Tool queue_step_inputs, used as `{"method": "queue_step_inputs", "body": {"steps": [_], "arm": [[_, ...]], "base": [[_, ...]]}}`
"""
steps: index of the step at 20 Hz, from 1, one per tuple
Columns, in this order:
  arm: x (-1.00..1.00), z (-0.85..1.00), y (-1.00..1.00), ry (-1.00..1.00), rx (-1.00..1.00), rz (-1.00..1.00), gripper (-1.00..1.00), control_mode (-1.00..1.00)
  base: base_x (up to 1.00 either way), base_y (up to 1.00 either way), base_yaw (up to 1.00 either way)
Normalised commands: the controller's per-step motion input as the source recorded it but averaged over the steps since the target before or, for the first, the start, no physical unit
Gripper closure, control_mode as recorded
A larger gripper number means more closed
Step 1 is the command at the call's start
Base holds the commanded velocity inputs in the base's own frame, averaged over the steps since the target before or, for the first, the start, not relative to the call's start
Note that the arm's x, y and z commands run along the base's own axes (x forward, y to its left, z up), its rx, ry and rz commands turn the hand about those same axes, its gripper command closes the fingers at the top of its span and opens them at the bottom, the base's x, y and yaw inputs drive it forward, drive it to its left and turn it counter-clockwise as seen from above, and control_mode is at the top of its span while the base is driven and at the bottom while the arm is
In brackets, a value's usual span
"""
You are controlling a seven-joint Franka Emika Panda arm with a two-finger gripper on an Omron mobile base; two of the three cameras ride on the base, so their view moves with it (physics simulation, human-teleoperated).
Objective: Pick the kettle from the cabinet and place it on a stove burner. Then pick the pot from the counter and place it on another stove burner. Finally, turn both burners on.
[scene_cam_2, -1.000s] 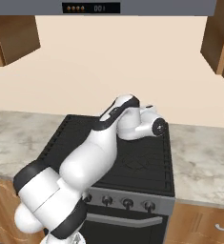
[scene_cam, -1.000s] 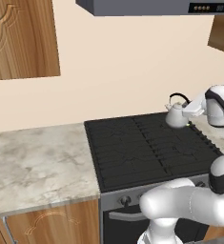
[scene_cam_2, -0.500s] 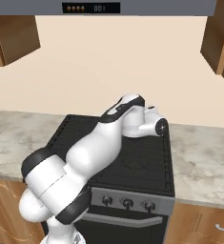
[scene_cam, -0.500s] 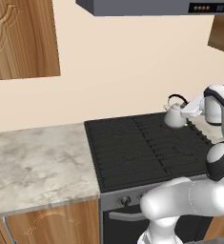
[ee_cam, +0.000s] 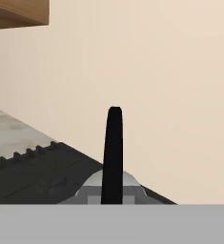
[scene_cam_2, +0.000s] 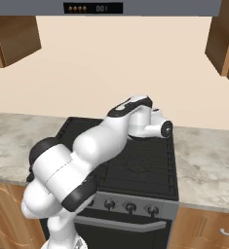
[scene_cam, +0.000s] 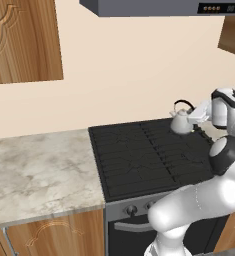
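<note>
At the stove's rear right: kettle (scene_cam: pixel 180 121) is seen over the back burner (scene_cam: pixel 166 132).
Tool (scene_cam: pixel 193 118): clenched on the kettle's handle (ee_cam: pixel 113 152).
Worktop (scene_cam: pixel 36 167): seen left of the stove.

Kitchen: stove (scene_cam: pixel 149 160), marbled counter (scene_cam: pixel 39 170).

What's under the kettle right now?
The kettle is over the black grate of the stove's back right burner, held by the gripper. Whether its base touches the grate I cannot tell; the arm covers it in the right base view.
</note>
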Motion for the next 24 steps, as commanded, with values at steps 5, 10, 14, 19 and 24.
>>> {"method": "queue_step_inputs", "body": {"steps": [5, 10, 14, 19, 24], "arm": [[0.23, -0.13, -0.09, 0.0, 0.0, 0.03, 1.0, -1.0], [0.26, -0.12, -0.1, 0.0, 0.0, 0.03, 1.0, -1.0], [0.25, -0.15, -0.1, 0.0, 0.0, 0.03, 1.0, -1.0], [0.23, -0.19, -0.12, 0.0, 0.0, 0.03, 1.0, -1.0], [0.18, -0.2, -0.09, 0.0, 0.0, 0.02, 1.0, -1.0]], "base": [[0.0, 0.0, 0.0], [0.0, 0.0, 0.0], [0.0, 0.0, 0.0], [0.0, 0.0, 0.0], [0.0, 0.0, 0.0]]}}
